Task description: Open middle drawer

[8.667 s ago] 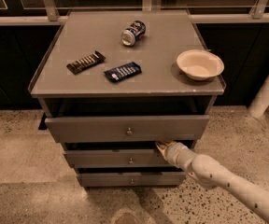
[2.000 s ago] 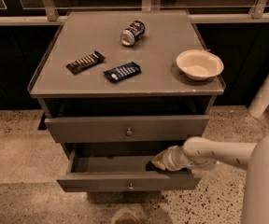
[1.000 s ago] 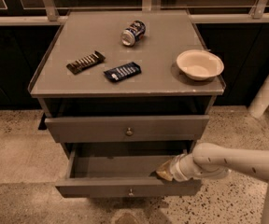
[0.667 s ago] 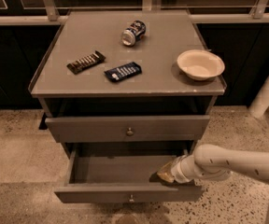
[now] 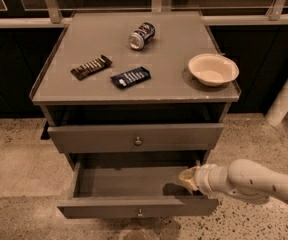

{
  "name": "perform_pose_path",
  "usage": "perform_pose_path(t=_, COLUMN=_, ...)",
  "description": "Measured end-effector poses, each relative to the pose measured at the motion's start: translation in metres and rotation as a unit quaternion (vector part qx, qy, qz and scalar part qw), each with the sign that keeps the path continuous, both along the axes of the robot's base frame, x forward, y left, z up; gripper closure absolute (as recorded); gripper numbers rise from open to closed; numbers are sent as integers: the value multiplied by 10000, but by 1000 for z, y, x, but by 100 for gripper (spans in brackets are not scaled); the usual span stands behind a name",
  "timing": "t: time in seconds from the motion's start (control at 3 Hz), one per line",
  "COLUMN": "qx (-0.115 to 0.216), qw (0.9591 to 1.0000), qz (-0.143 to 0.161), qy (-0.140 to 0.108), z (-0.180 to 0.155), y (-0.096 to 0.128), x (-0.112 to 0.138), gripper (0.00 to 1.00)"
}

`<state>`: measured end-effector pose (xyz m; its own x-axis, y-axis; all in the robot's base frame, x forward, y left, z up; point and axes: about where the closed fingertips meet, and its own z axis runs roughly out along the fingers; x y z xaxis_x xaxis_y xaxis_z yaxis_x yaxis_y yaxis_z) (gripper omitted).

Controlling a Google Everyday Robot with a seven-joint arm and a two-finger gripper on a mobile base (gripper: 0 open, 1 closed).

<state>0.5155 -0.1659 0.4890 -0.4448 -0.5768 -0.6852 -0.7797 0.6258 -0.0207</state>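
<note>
The middle drawer [image 5: 138,207] of the grey cabinet stands pulled out toward me, its bare grey inside showing and its small round knob [image 5: 140,213] low on the front. My gripper [image 5: 187,178], on the end of a white arm coming in from the right, sits inside the drawer's right front corner, just behind the front panel. The top drawer [image 5: 109,137] above it sits nearly shut. The bottom drawer is hidden under the open one.
On the cabinet top [image 5: 84,39] lie a tipped drink can [image 5: 142,35], a dark chocolate bar [image 5: 91,67], a blue snack packet [image 5: 130,77] and a white bowl [image 5: 213,69]. A white pole [image 5: 286,96] stands at the right. Speckled floor surrounds the cabinet.
The middle drawer has gone from shut to wide open, sliding toward me. My gripper moved from the drawer's front to inside its right front corner and came forward with it.
</note>
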Motion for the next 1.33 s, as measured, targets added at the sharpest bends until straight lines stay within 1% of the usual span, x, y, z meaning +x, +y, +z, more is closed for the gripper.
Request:
perform_pose_path(t=0.33, qx=37, qw=10000, qz=-53, qy=-19, z=2, y=-3, x=-3, gripper=81)
perform_pose_path(t=1.33, qx=37, qw=10000, qz=-50, qy=-18, z=2, y=-3, x=-3, gripper=12)
